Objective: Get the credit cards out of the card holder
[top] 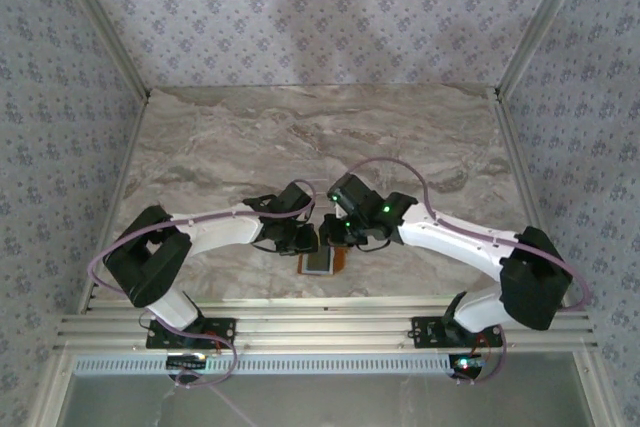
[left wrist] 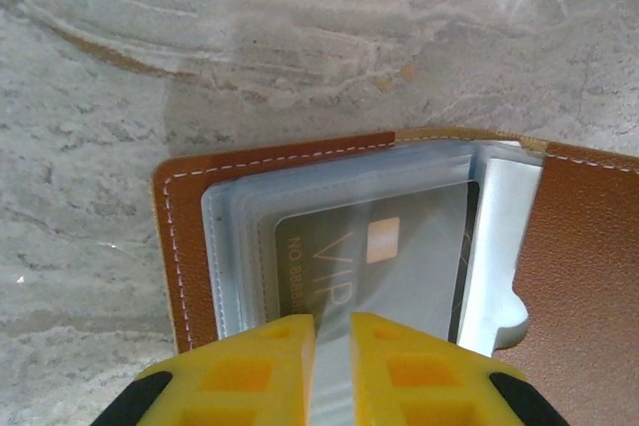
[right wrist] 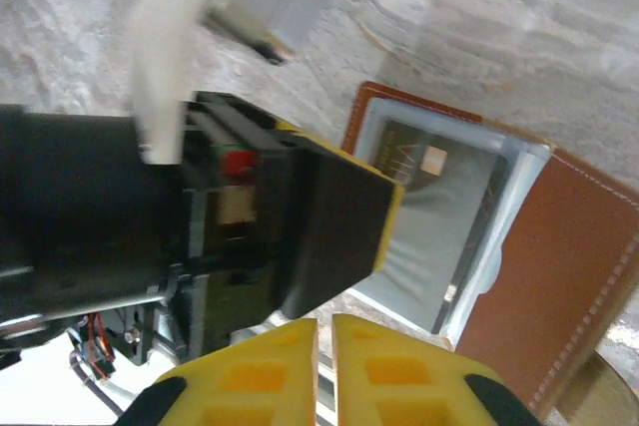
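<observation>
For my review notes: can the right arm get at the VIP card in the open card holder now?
Probably not cleanly: the left fingers sit between the right fingers and the card, which lies under clear plastic.

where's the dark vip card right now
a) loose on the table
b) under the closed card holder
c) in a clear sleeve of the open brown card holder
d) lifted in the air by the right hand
c: the dark VIP card lies behind a clear sleeve inside the open card holder, which rests flat on the marble table.
</observation>
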